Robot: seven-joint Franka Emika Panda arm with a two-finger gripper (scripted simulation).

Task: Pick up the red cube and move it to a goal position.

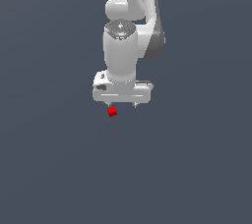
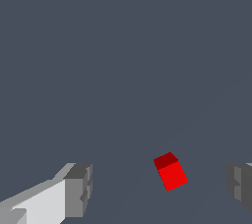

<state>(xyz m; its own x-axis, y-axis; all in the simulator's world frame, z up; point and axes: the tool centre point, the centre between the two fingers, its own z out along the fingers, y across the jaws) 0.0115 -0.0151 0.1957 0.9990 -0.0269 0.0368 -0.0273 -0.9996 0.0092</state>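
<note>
Red cube (image 2: 170, 171) between spread pincer (image 2: 160, 188) fingers

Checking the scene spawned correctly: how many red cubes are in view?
1. The red cube sits just below the gripper, nearer one finger, between the open fingers in the wrist view. None seem hidden.

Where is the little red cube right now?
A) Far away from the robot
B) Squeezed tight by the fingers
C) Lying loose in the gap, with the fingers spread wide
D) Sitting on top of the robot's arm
C: in the wrist view the red cube lies in the gap with the fingers spread apart, neither touching it.
</note>
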